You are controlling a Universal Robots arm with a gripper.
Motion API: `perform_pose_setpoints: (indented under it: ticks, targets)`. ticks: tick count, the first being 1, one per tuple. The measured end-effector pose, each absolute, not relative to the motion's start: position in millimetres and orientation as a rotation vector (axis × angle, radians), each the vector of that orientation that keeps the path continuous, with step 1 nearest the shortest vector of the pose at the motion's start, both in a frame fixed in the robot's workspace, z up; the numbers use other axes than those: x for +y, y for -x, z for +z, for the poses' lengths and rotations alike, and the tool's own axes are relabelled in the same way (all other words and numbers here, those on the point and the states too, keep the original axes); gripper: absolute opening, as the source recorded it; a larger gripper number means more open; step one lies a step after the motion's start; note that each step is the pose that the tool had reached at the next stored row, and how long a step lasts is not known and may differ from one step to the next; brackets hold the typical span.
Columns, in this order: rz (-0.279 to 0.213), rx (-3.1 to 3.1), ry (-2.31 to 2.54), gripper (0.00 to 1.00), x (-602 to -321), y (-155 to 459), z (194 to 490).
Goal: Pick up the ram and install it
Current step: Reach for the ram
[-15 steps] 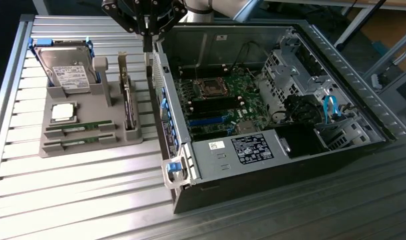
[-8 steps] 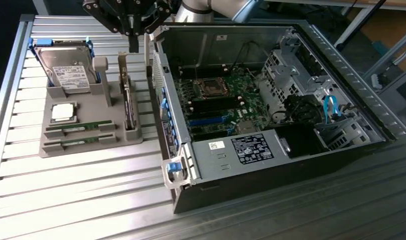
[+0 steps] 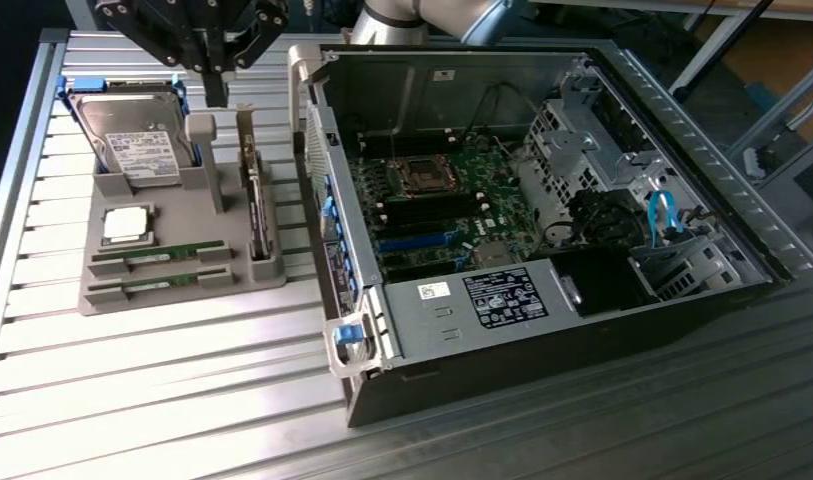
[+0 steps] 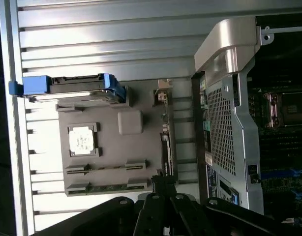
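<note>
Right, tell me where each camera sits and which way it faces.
Exterior view: high off the arm, looking obliquely down on the open computer case and grey parts holder; the arm's shut jaws hang above the holder.
Wrist view: on the wrist, looking straight down past the jaws onto the holder and the case's side wall.
Shared: holder, ram sticks, hard drive, case.

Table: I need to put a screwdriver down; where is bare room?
Bare slats of the table lie in front of the grey tray, running to the near corner of the computer case, plus a strip at the tray's side on the exterior view's left. Crowded: the tray, with hard drive, processor and ram sticks, and the narrow gap between tray and case.
</note>
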State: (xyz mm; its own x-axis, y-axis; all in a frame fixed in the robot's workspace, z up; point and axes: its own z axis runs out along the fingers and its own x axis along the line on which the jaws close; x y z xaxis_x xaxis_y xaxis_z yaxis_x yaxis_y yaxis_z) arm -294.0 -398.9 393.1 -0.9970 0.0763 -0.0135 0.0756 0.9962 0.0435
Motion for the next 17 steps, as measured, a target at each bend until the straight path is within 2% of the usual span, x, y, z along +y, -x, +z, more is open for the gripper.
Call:
perform_pose_setpoints:
  ticks: [17]
  targets:
    - [0.067,3.131,-0.119,0.1,-399,354,393]
